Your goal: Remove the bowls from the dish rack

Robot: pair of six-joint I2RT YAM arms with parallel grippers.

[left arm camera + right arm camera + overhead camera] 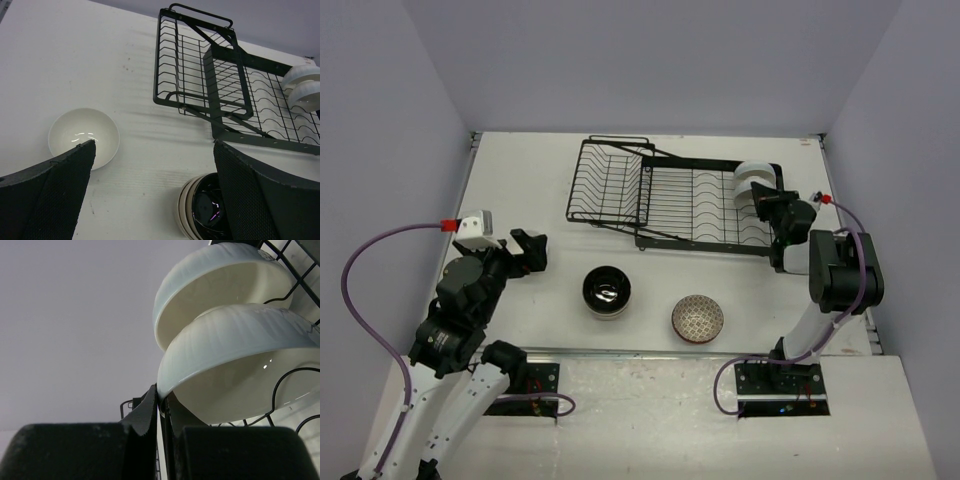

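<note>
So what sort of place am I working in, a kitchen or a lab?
Probably a lab test cell: plain pale walls box in a white tabletop, and the black wire dish rack with its white ribbed ceramic bowls stands there, no sink in view.

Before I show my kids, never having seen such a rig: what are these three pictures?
Two robot arms stand at a white table's edge. One picture looks down from above; the others come from wrist cameras. The right hand pinches the rim of the nearer white ribbed bowl, one of two standing in the black wire dish rack. The left hand is open and empty. On the table sit a plain white bowl, a beige bowl with black inside and a brown net-patterned bowl.
</note>
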